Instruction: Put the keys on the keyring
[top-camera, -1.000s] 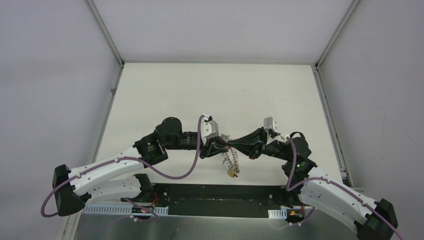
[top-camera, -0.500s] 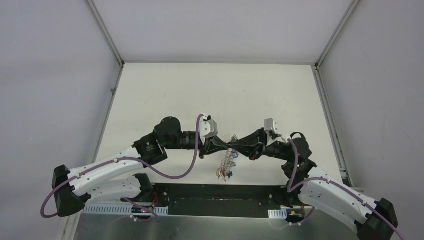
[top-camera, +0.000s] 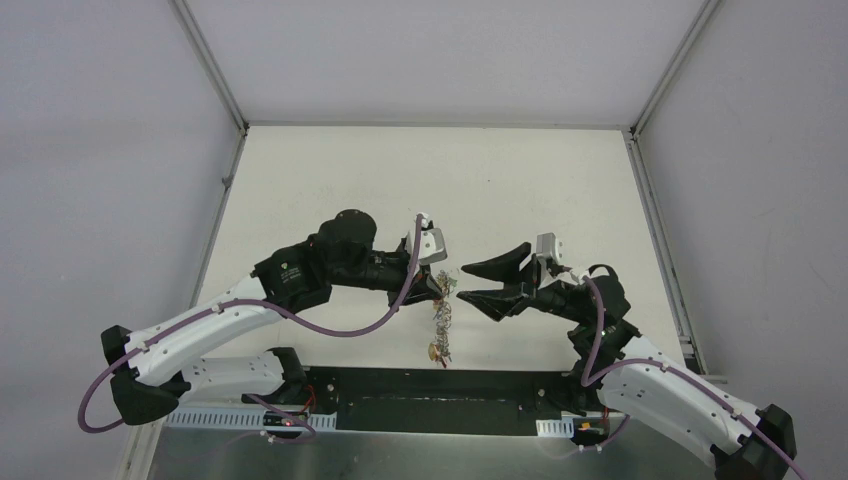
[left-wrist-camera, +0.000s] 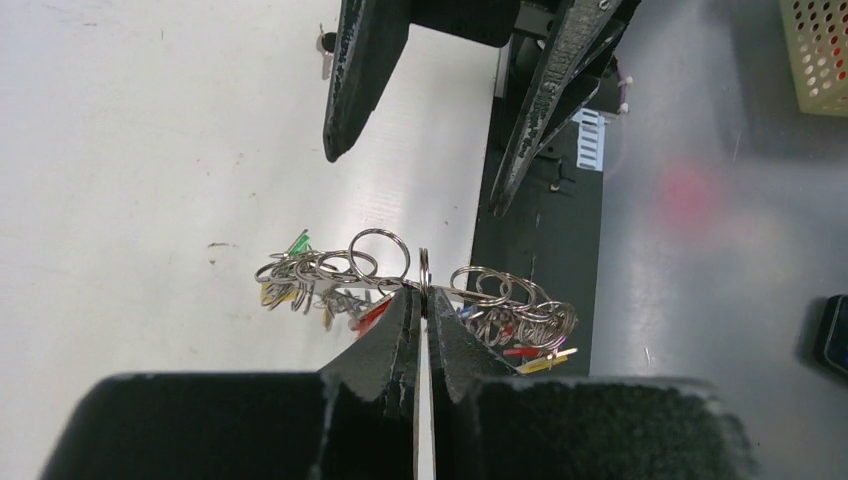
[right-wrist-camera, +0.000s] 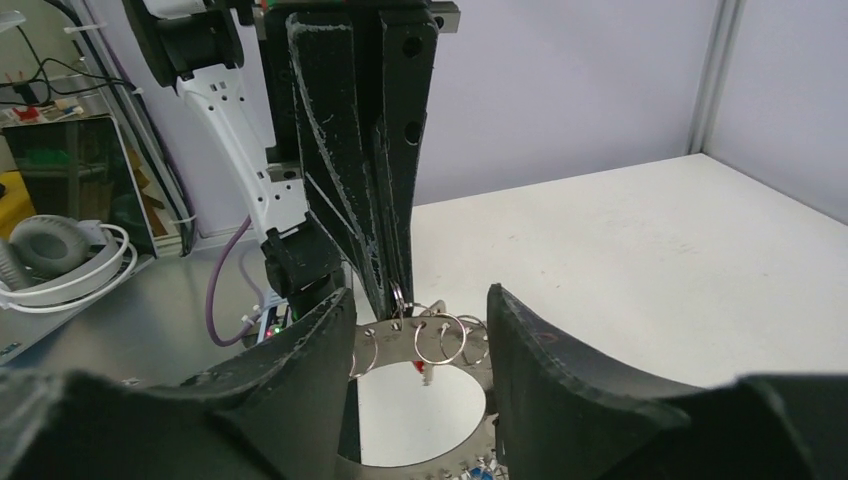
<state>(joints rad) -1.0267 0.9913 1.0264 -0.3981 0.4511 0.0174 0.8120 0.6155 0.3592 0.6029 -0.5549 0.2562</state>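
Silver keyring (left-wrist-camera: 424, 270), coloured tags (left-wrist-camera: 372, 314)

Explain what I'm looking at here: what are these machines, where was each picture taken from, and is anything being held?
Two robot arms are bolted at the near edge of a white table. The wide view looks down from above; the other two come from cameras on each wrist. The left pincer is shut on the keyring, a metal ring fringed with small rings and coloured tags, which hangs below it. The right pincer faces it, open and holding nothing.
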